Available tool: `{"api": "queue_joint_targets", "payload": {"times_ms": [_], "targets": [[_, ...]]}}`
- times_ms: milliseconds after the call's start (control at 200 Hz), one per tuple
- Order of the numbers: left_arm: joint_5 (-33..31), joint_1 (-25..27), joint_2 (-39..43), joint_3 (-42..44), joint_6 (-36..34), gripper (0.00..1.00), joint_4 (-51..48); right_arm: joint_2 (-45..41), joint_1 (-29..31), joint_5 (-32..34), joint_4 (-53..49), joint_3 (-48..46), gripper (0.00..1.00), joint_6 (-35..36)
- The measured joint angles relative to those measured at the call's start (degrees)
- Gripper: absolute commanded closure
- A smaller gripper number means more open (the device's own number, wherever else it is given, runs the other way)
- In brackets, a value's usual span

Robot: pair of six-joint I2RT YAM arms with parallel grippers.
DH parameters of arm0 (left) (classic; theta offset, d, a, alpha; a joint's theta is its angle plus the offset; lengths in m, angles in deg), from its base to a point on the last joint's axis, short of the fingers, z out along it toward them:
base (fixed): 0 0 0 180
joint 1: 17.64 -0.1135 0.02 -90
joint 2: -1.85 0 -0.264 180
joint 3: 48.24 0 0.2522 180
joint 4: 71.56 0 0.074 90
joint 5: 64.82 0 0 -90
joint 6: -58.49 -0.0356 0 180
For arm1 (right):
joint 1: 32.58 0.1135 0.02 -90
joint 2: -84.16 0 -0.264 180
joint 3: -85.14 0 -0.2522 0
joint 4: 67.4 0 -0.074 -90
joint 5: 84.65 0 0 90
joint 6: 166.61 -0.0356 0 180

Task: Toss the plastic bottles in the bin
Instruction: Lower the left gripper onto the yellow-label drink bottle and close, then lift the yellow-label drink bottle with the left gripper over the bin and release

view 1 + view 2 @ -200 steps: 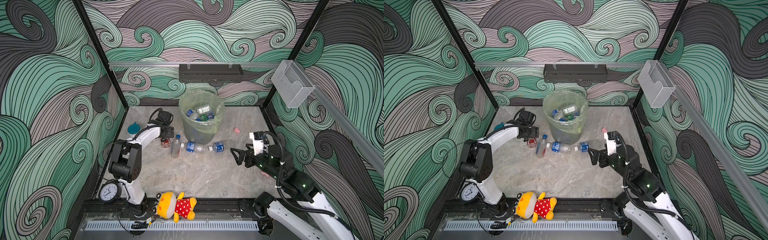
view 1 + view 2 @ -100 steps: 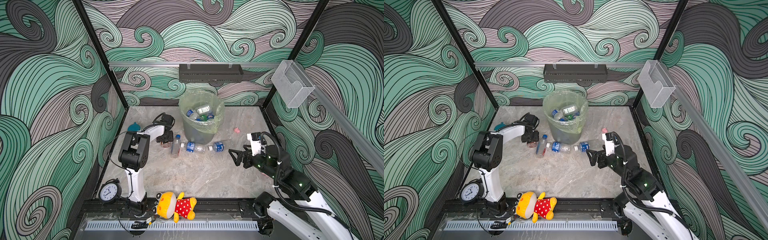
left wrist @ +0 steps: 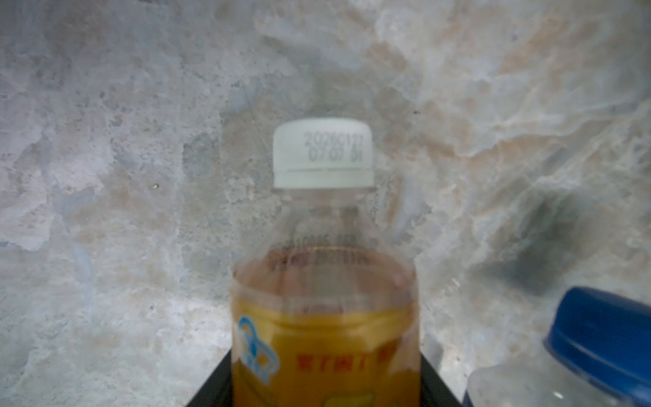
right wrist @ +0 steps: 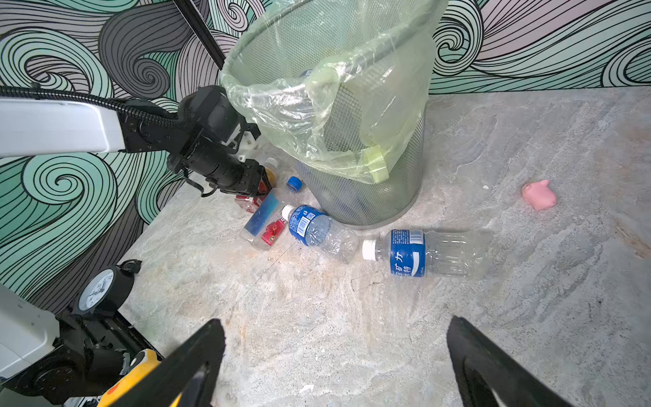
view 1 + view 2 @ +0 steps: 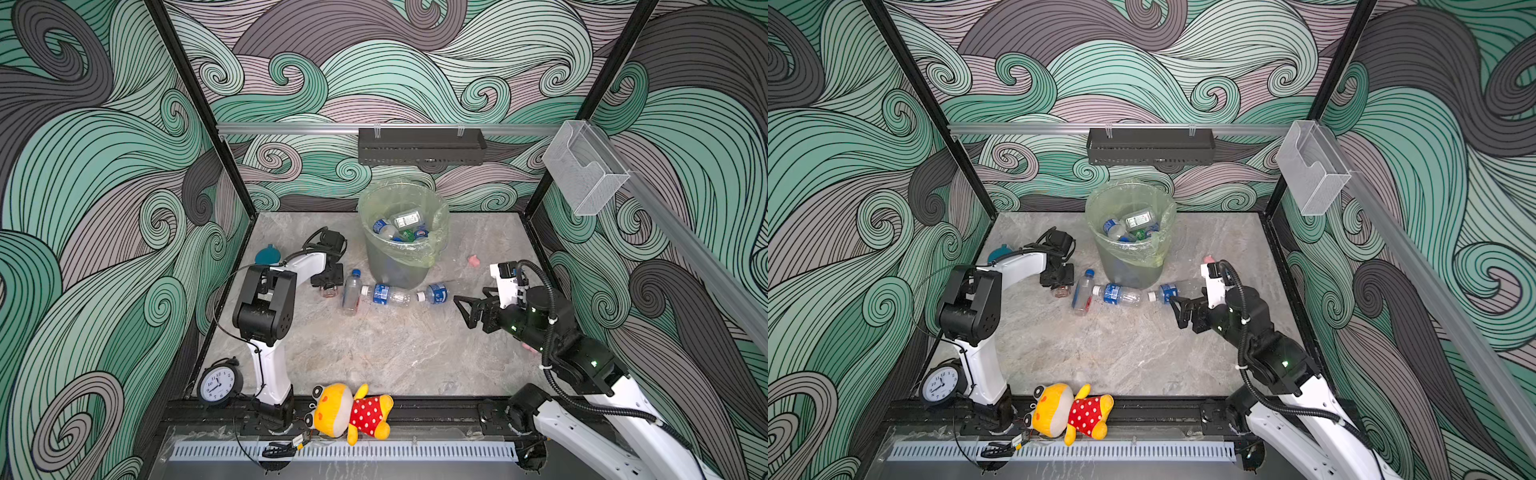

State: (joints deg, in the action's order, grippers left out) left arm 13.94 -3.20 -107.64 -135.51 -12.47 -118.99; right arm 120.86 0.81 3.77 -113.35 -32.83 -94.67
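The left jaws grasp the orange-labelled bottle (image 3: 326, 317), white cap (image 3: 323, 155) stamped "0707 01"; the right jaws stand released.

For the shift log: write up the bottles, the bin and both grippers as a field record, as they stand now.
bin: upright, bagged, several binned bottles inside
left gripper: shut on orange-label bottle, beside bin
right gripper: open, empty, over table
loose on table: blue-cap bottle, middle blue-label bottle, end blue-label bottle, all lying before bin
bystanders: plush toy, alarm clock
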Motion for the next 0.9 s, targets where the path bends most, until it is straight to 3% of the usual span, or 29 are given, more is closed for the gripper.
{"api": "queue_joint_targets", "payload": {"times_ms": [345,896], "targets": [[1.4,0.0,15.1,4.4,-3.8,0.51,-4.3,2.7,0.0,-0.8,2.5,-2.0,0.02,-0.2],[9.4,0.0,53.0,13.5,-14.9,0.49,-14.3,7.5,0.0,-3.4,6.8,-2.9,0.02,-0.2]]}}
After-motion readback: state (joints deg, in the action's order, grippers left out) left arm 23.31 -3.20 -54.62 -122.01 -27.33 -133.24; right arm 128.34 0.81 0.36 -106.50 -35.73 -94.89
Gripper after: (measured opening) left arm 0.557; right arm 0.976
